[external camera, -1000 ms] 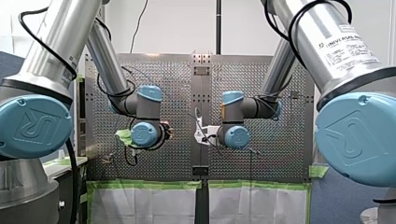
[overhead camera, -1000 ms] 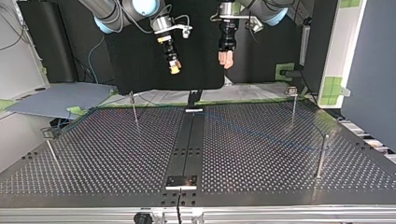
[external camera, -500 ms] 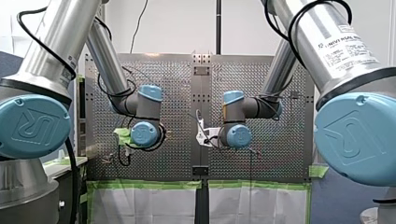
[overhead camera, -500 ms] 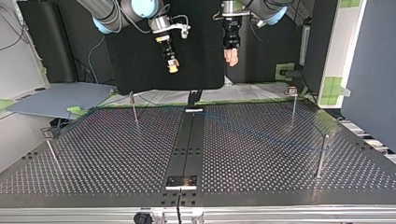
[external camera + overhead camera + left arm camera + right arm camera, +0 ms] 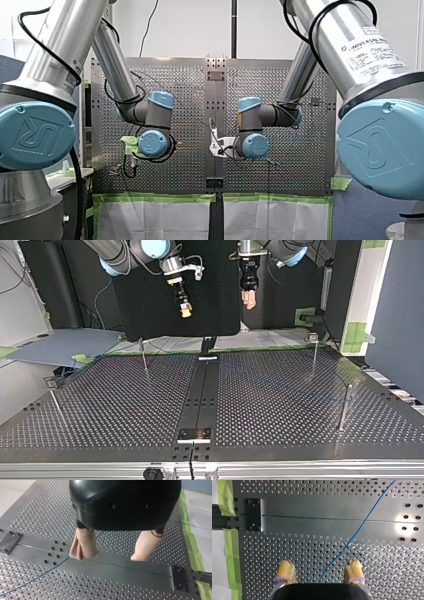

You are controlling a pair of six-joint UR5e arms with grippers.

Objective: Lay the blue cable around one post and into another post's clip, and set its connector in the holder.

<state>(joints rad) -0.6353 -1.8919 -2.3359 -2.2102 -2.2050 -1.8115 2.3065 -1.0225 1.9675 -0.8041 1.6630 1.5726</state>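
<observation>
**A:** Largest first?

**B:** One perforated tabletop (image 5: pixel 280 405), split down the middle by one dark strip (image 5: pixel 202 390). Edged with green tape (image 5: pixel 160 198) along the front view's near side.

**A:** And above it?

**B:** Two arms, hanging well clear of the surface in the top view. Left arm (image 5: pixel 287 252) entering at that view's right, right arm (image 5: pixel 112 257) at its left.

**A:** Standing on it?

**B:** Four thin posts. Two in the top view's left half, far (image 5: pixel 144 356) and near (image 5: pixel 55 405). Two in its right half, far (image 5: pixel 314 354) and near (image 5: pixel 343 409). Also two dark plates on the strip, far (image 5: pixel 207 358) and near (image 5: pixel 195 434).

**A:** Jaws?

**B:** Both sets open, gripping nothing. Left jaws with two beige pads (image 5: pixel 83 543) set well apart. Right jaws with two yellow pads (image 5: pixel 286 571), likewise apart.

**A:** The cable?

**B:** One blue cable (image 5: pixel 359 528), strung above the tabletop, free of both jaws. In the right wrist view, running from below the gap between the pads out across the strip. In the left wrist view, passing behind one pad. Faint in the top view, slanting over the right half toward the near post there. Cannot tell whether touching it.
</observation>
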